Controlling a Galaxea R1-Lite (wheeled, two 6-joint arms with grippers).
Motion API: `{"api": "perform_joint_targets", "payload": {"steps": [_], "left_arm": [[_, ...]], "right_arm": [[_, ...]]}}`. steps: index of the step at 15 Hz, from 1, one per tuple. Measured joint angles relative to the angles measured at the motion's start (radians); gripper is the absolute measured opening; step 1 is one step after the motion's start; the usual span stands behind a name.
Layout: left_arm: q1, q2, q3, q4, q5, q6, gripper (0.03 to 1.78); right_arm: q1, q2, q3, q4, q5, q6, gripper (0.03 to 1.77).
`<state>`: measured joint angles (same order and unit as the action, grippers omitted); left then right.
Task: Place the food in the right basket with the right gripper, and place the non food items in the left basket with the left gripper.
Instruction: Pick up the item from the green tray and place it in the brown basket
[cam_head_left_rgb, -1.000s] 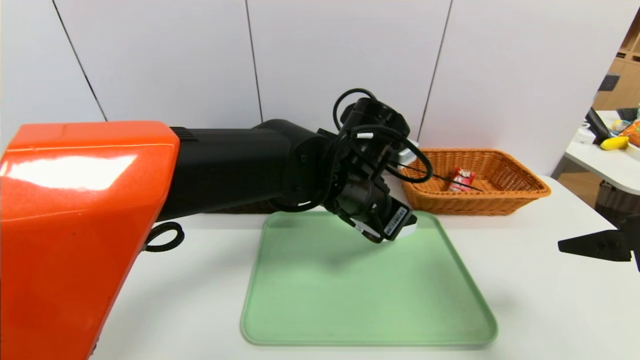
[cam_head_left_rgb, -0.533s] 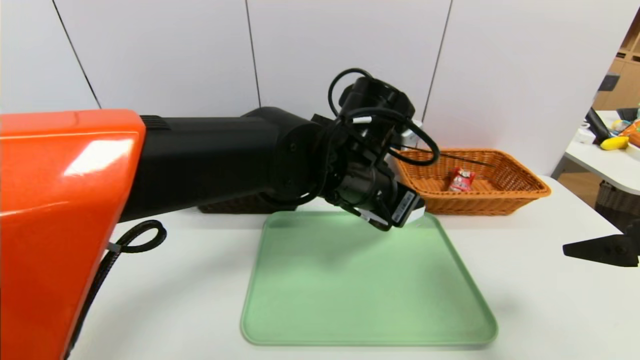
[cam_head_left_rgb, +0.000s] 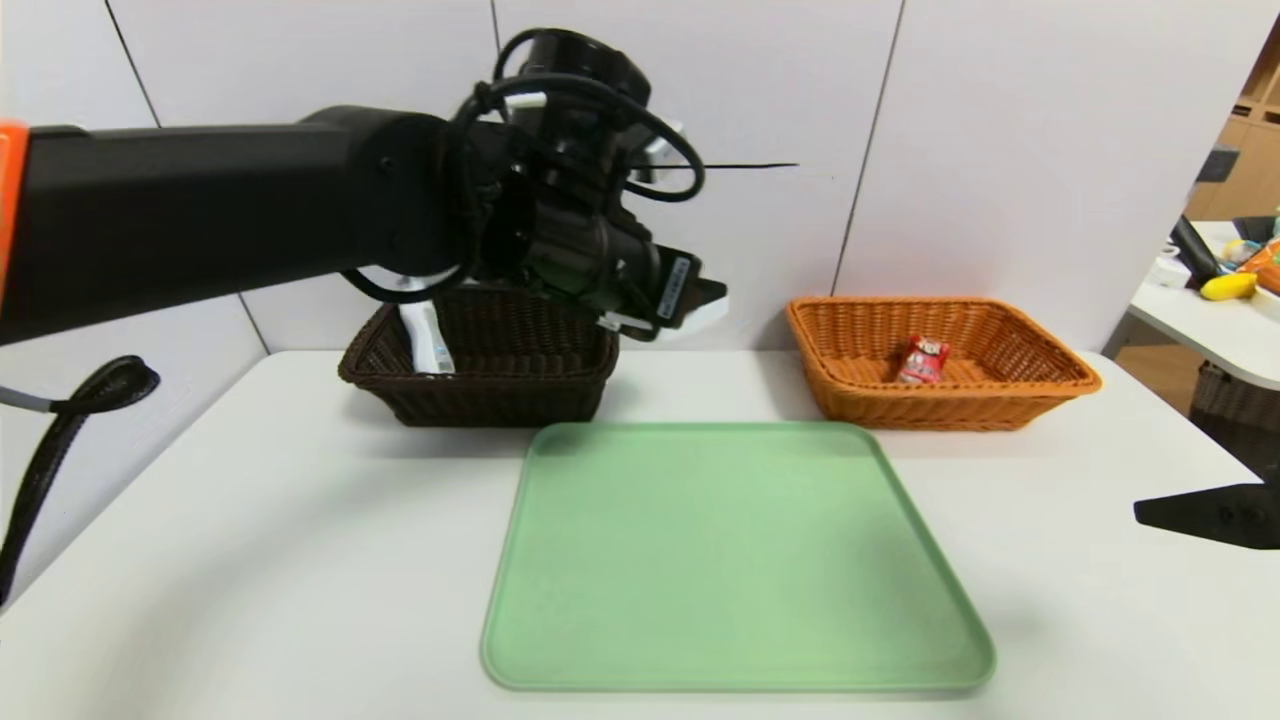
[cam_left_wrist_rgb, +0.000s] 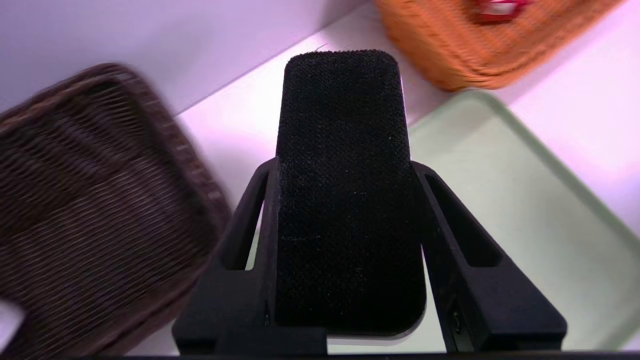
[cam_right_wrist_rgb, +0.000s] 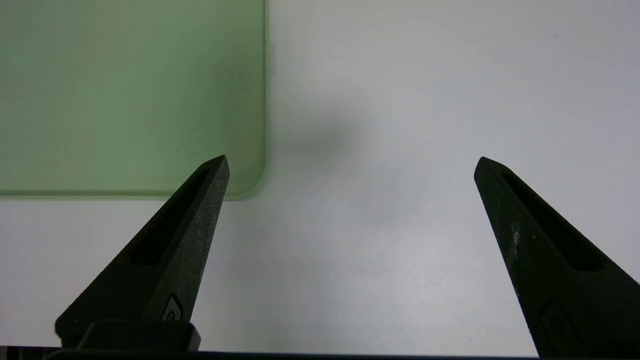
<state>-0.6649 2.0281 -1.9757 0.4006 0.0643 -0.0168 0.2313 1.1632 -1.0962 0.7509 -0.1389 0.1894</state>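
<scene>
L wrist cam alone shows left gripper clamped on black pad; right gripper wide apart.

Tray before two baskets

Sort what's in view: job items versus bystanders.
Job: black textured block held in left gripper; dark basket; orange basket holding red packet; right gripper, jaws open.
Bystanders: green tray; table.

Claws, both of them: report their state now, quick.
Left claw: closed on a black fabric-covered block, raised near the dark basket.
Right claw: open, empty, over the table beside the green tray.
</scene>
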Motion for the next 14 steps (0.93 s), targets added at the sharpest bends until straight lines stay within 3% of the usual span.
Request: {"api": "perform_joint_targets", "payload": {"steps": [4,8,12,13,14], "left_arm": [[0.146,-0.046,0.003,0.111,0.002,-0.02,0.85],[0.256,-0.051,0.008,0.121,0.002,-0.056,0.84],[0.312,-0.023,0.008,0.122,0.003,-0.061,0.83],[0.316,-0.015,0.008,0.12,0.004,-0.063,0.75],[0.318,-0.007,0.008,0.118,0.009,-0.065,0.07]], "right_arm": [[-0.009,-0.01,0.003,0.0,0.0,-0.001,1.69],[-0.011,-0.013,0.01,0.0,0.0,0.0,1.69],[-0.012,-0.019,0.013,0.0,-0.004,0.0,1.69],[-0.012,-0.021,0.013,0.0,-0.003,0.0,1.69],[-0.012,-0.024,0.013,0.001,-0.004,-0.002,1.69]]}}
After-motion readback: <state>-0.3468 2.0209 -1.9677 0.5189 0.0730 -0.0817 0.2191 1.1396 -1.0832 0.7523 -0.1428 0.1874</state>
